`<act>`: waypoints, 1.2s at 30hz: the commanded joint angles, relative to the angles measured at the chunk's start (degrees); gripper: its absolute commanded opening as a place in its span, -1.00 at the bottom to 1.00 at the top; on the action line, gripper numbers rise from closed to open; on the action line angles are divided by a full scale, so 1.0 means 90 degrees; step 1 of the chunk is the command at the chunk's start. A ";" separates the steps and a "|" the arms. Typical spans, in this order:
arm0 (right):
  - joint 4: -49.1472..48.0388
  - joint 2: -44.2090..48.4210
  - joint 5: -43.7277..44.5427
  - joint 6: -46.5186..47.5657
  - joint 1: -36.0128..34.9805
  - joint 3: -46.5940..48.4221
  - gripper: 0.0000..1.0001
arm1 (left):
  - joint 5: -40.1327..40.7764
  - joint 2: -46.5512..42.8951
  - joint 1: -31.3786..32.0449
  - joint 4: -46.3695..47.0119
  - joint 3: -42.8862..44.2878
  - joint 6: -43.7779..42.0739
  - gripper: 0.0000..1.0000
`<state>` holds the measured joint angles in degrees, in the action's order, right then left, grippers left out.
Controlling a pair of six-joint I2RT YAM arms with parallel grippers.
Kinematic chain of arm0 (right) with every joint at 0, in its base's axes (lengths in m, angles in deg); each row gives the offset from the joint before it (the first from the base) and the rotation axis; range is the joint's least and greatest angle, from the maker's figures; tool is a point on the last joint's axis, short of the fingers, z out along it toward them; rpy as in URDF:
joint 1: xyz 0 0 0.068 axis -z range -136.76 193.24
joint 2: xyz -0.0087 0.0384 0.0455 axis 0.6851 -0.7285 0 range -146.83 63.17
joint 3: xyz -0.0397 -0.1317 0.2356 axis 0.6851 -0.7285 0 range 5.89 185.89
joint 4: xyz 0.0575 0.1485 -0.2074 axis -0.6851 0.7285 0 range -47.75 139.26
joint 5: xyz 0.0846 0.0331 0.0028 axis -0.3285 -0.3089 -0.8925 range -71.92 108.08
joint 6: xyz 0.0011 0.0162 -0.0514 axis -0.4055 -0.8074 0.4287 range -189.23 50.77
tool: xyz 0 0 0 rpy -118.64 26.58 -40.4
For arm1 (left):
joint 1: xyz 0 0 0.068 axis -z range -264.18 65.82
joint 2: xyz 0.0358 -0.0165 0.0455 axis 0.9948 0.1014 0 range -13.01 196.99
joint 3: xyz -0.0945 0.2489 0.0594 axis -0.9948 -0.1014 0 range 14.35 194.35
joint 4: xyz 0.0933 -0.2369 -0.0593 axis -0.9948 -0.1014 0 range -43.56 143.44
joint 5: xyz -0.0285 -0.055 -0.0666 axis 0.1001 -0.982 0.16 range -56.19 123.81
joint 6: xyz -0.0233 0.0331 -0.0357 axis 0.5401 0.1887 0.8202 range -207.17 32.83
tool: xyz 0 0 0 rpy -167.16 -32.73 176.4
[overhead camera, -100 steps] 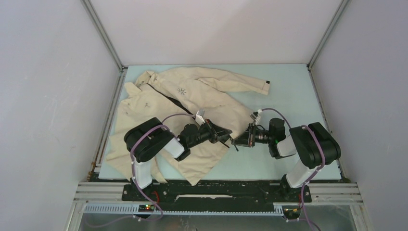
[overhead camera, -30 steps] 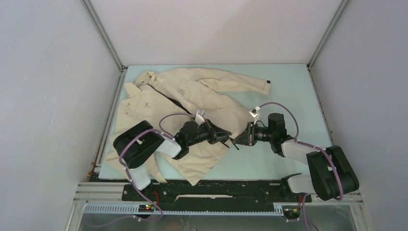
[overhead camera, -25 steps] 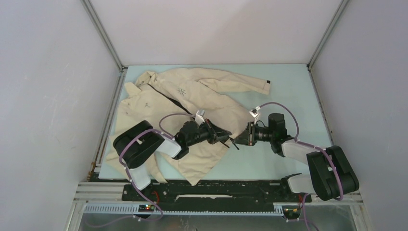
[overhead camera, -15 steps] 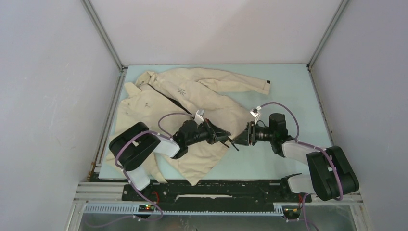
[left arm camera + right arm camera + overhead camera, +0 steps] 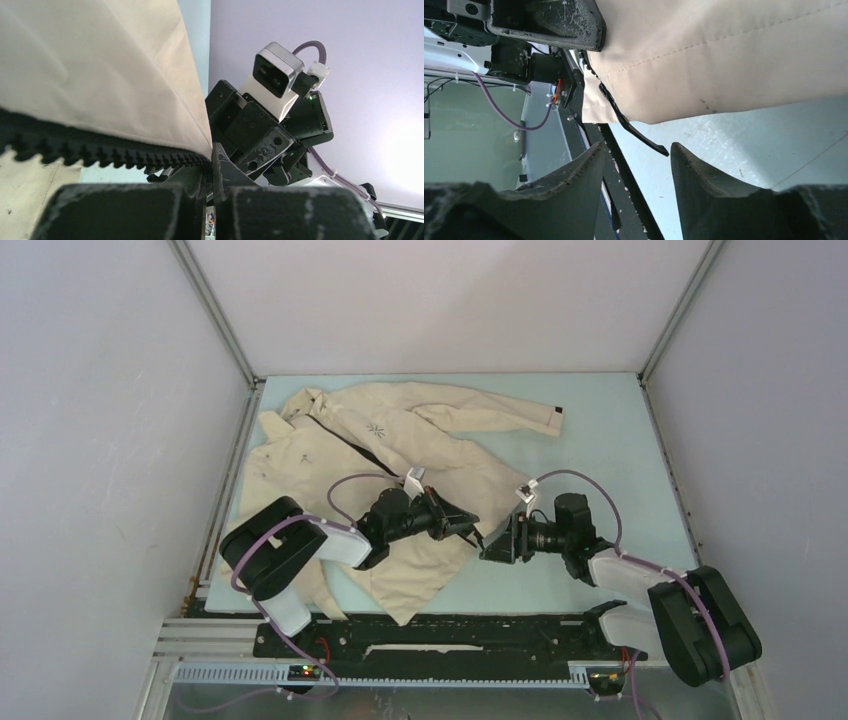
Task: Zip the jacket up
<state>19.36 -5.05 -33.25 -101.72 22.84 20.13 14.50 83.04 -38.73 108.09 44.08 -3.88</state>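
Note:
The beige jacket (image 5: 400,440) lies spread on the left of the table, its dark zipper (image 5: 335,440) open. My left gripper (image 5: 468,526) is shut on the jacket's zipper edge at the hem corner. In the left wrist view the fingers (image 5: 227,175) pinch the black zipper teeth (image 5: 100,152) below the fabric (image 5: 100,65). My right gripper (image 5: 487,548) is open and faces the left one. In the right wrist view its tips (image 5: 636,150) straddle the loose dark zipper end (image 5: 639,136) hanging from the jacket's hem (image 5: 724,60), without touching it.
The pale blue table (image 5: 600,440) extends right of the jacket. A sleeve with a black cuff tab (image 5: 556,418) reaches toward the back right. Grey walls and a metal frame (image 5: 215,315) close in the table. The black front rail (image 5: 450,635) lies by the arm bases.
My right arm has swung toward the near edge and its gripper has dropped slightly nearer, by the hem corner. My left gripper keeps its hold; its elbow has drifted left.

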 commanded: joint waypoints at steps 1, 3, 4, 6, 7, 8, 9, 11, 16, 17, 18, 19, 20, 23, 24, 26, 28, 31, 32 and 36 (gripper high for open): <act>-0.0408 -0.0067 -0.0020 -0.0116 -0.0155 0.0093 0.09 | -0.0254 -0.0257 -0.0001 0.0170 0.0053 -0.0163 -1.00; -0.0344 -0.0108 0.0029 -0.0055 -0.0178 0.0138 0.09 | -0.0257 -0.0276 -0.0002 0.0167 0.0048 -0.0171 -1.00; -0.0307 -0.0128 0.0076 -0.0024 -0.0182 0.0181 0.09 | -0.0257 -0.0291 -0.0004 0.0168 0.0041 -0.0171 -1.00; -0.0358 -0.0147 0.0241 -0.0125 -0.0131 0.0244 0.11 | -0.0256 -0.0321 0.0003 0.0197 0.0012 -0.0141 -1.00; -0.0508 -0.0158 0.0245 -0.0242 -0.0079 0.0244 0.11 | -0.0265 -0.0321 0.0004 0.0231 0.0007 -0.0120 -1.00; -0.0705 -0.0187 0.0224 -0.0409 -0.0040 0.0240 0.11 | -0.0274 -0.0303 -0.0001 0.0265 0.0007 -0.0106 -1.00; -0.0970 -0.0231 0.0221 -0.0570 -0.0013 0.0214 0.11 | -0.0289 -0.0289 0.0001 0.0286 0.0007 -0.0094 -1.00; -0.1364 -0.0274 0.0300 -0.0849 -0.0003 0.0186 0.13 | -0.0312 -0.0274 0.0007 0.0313 0.0009 -0.0078 -1.00; -0.2544 -0.0389 0.0415 -0.1613 0.0246 0.0017 0.12 | -0.0309 -0.0244 0.0006 0.0360 -0.0014 -0.0062 -1.00; -0.2717 -0.0449 0.0371 -0.1724 0.0307 0.0013 0.09 | -0.0330 -0.0227 0.0008 0.0366 0.0003 -0.0060 -1.00; -0.2850 -0.0496 0.0344 -0.1793 0.0368 -0.0001 0.08 | -0.0349 -0.0224 0.0005 0.0372 0.0013 -0.0064 -1.00; -0.2955 -0.0541 0.0296 -0.1829 0.0420 -0.0004 0.06 | -0.0352 -0.0218 0.0001 0.0364 0.0016 -0.0058 -1.00; -0.3015 -0.0587 0.0206 -0.1859 0.0492 0.0007 0.04 | -0.0345 -0.0218 -0.0001 0.0363 0.0024 -0.0059 -1.00; -0.3259 -0.0794 -0.0193 -0.1893 0.0682 0.0037 -0.03 | -0.0371 -0.0217 -0.0002 0.0350 0.0045 -0.0071 -1.00; -0.3391 -0.0923 -0.0333 -0.1914 0.0719 0.0059 -0.04 | -0.0366 -0.0224 -0.0001 0.0347 0.0046 -0.0067 -1.00; -0.3528 -0.1114 -0.0637 -0.1976 0.0777 0.0143 -0.05 | -0.0364 -0.0232 -0.0007 0.0316 0.0046 -0.0086 -1.00; -0.3695 -0.1276 -0.0873 -0.2043 0.0761 0.0228 -0.07 | -0.0363 -0.0224 -0.0002 0.0293 0.0046 -0.0101 -1.00; -0.3780 -0.1418 -0.1071 -0.2076 0.0733 0.0298 -0.09 | -0.0378 -0.0197 -0.0006 0.0273 0.0064 -0.0120 -1.00; -0.3780 -0.1465 -0.1154 -0.2078 0.0731 0.0347 -0.09 | -0.0383 -0.0209 -0.0003 0.0253 0.0074 -0.0133 -1.00; -0.3910 -0.1555 -0.1309 -0.2141 0.0790 0.0417 -0.05 | -0.0369 -0.0231 0.0004 0.0165 0.0066 -0.0229 -1.00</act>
<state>-10.85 -18.38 -41.62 -120.30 29.61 21.39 13.56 82.71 -38.84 108.50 44.08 -4.23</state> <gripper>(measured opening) 0.462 0.045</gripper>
